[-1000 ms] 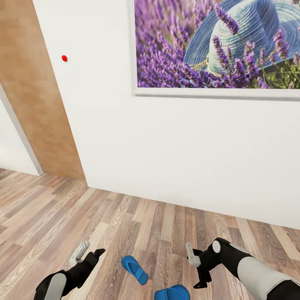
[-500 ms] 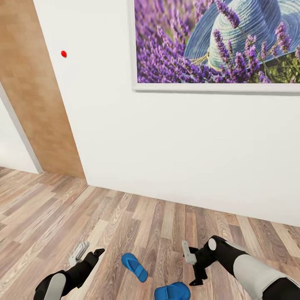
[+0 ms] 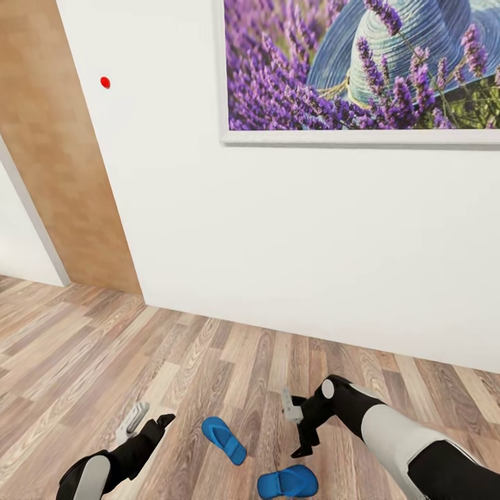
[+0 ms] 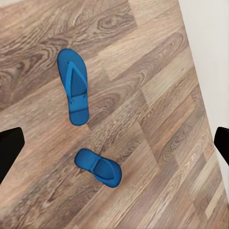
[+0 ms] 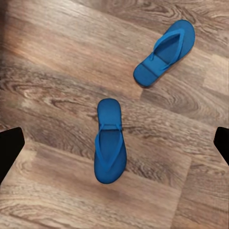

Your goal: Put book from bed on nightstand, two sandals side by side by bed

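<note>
Item: two sandals, nearer sandal and farther sandal, on floor. My right gripper: jaws spread, empty. Advice: centre over nearer sandal, descend straight, close across its width.

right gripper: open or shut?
Open. The right gripper hangs empty above the sandals; its fingertips sit at opposite edges of the right wrist view.

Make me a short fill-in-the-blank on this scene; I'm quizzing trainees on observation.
1. Both blue sandals lie on the wood-plank ____.
2. The framed picture on the wall shows purple lavender and a blue ____.
3. The dot on the wall is ____.

Missing words: floor; hat; red
</note>
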Robot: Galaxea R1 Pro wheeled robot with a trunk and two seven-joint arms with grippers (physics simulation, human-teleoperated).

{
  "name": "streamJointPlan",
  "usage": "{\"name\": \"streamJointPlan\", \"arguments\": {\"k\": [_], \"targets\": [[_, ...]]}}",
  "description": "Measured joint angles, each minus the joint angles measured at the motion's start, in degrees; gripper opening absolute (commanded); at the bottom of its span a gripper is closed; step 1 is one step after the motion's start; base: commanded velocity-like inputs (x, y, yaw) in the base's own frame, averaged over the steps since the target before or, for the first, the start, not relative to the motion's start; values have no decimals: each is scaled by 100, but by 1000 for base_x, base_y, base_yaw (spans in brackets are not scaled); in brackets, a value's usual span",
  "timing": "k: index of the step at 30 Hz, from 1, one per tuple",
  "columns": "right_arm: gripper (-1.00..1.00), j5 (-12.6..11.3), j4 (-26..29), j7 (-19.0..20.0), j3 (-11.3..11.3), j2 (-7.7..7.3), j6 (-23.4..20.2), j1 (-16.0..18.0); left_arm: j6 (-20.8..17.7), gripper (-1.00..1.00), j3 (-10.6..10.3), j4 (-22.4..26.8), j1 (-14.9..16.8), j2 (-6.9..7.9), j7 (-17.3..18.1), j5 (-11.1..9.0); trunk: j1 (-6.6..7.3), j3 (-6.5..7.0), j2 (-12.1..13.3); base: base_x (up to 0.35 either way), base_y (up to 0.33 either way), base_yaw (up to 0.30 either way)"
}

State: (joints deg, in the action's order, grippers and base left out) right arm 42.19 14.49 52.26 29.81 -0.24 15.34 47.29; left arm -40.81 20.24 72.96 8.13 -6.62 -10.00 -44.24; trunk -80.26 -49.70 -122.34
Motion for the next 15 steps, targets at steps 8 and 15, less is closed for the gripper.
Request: {"name": "streamJointPlan", "arguments": {"k": [8, 15], "targets": [[100, 2, 18, 43, 19, 11, 57, 29, -3, 100, 3, 0, 0, 0, -6, 3, -176, -144, -321, 0, 0, 0], [100, -125, -81, -76, -13, 191, 94, -125, -30, 100, 1, -135, -162, 195, -52, -40, -176, -144, -321, 0, 0, 0]]}}
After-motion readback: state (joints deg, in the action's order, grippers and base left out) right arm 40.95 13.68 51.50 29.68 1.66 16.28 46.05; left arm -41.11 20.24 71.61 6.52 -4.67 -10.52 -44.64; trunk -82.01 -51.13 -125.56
